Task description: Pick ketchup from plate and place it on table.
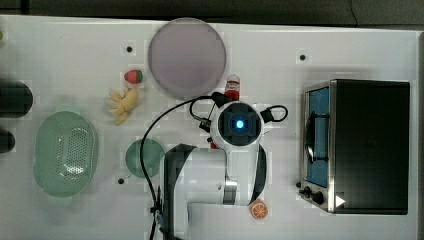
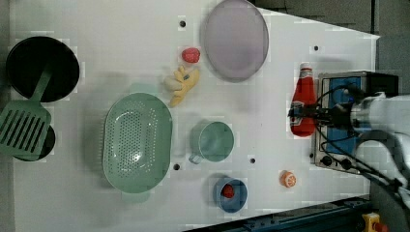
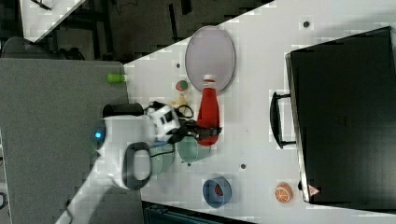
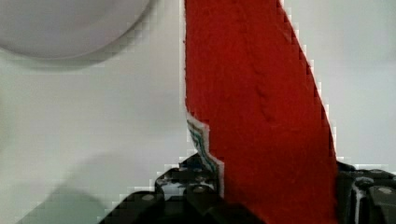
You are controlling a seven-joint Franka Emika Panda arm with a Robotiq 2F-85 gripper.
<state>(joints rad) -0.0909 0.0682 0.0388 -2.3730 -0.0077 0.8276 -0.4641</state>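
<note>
- The tool [image 2: 303, 112] is clamped on the ketchup [image 2: 303, 104], one finger on either side of the red bottle's lower body; the wrist view shows the red body [image 4: 261, 116] wedged between the two dark fingers.
- The ketchup is off the plate [image 2: 235, 41]: in the left view it shows past the plate's right edge, over the white worktop [image 2: 121, 48] and just beside the toaster oven [image 2: 345, 96], white cap pointing toward the plate's end of the worktop.
- In the right view the bottle [image 3: 208, 112] runs from the plate's [image 3: 210, 51] near rim toward the arm, with the tool [image 3: 205, 131] holding it close to its base.
- The bottle's base is held up off the worktop.
- In the top view the arm's wrist [image 1: 239, 124] covers most of the bottle, and the white cap and a bit of red [image 1: 232, 87] show beside the plate [image 1: 187, 57].
- The plate is bare.
- In the left view a strawberry [image 2: 190, 54] and a yellow banana bunch [image 2: 181, 84] lie just off the plate's left side.
- Farther along in the left view are a pale green basket [image 2: 138, 140], a green cup [image 2: 212, 141], a blue bowl [image 2: 230, 194] with something red in it, and an orange slice [image 2: 288, 179].
</note>
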